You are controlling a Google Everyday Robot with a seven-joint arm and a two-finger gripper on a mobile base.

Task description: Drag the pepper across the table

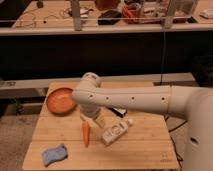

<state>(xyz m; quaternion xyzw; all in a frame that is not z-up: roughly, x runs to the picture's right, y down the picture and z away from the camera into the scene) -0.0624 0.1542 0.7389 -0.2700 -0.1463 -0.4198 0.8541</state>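
The pepper is a small orange-red tapered vegetable lying upright-lengthwise on the light wooden table, left of centre. My white arm reaches in from the right and bends down over the table's middle. My gripper hangs under the arm's elbow, just above and right of the pepper's top end. I cannot tell whether it touches the pepper.
An orange bowl sits at the table's back left. A white bottle lies on its side right of the pepper. A blue sponge lies at the front left. A cluttered bench runs behind the table.
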